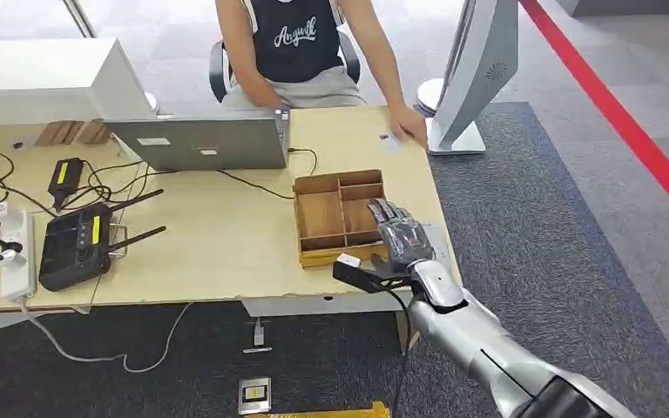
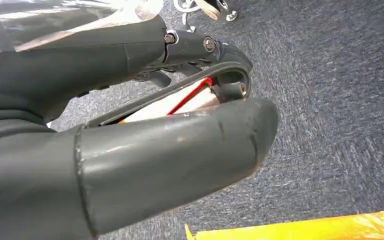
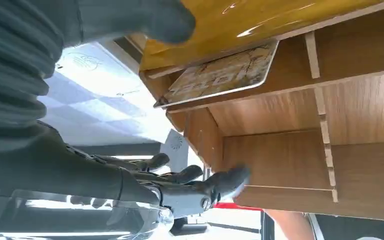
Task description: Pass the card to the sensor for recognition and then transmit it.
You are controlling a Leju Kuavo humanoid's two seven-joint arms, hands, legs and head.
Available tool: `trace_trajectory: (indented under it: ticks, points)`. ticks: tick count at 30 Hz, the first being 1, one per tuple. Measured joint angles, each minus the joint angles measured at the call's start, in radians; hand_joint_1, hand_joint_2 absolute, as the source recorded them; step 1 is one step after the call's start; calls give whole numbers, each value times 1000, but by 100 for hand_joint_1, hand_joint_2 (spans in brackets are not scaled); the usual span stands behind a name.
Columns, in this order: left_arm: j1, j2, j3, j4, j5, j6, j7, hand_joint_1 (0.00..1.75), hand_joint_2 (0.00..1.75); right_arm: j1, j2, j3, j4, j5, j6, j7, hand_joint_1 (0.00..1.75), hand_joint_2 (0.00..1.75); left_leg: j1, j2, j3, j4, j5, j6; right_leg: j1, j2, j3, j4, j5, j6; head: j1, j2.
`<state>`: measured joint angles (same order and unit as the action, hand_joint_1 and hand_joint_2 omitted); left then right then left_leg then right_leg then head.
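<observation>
Laptop (image 1: pixel 205 142) beside wooden tray (image 1: pixel 316 215) (cables behind)

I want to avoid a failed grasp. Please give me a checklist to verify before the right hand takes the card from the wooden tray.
1. Patterned rectangular card leans tilted in one compartment of the brown wooden divided tray: ok.
2. Right hand is above the tray, fingers apart, holding nothing: ok.
3. Fingers touch the card: not ok.
4. Person's hand is away from the tray: ok.
5. Sensor location known: cannot tell.
</observation>
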<state>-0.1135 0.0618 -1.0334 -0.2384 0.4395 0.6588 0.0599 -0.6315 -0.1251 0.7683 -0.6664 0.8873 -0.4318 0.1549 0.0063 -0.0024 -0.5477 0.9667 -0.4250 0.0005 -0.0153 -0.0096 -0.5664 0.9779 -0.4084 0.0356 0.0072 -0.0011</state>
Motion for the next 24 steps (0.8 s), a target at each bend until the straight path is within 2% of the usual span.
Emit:
trace_trajectory:
  ticks: [24]
  points:
    - [-1,0,19,2,-34,0,-19,0,0,-16,23,-7,31,-28,16,-27,175,175,0,0,1,0,0,0,0,0,0,0,0,0,0,0]
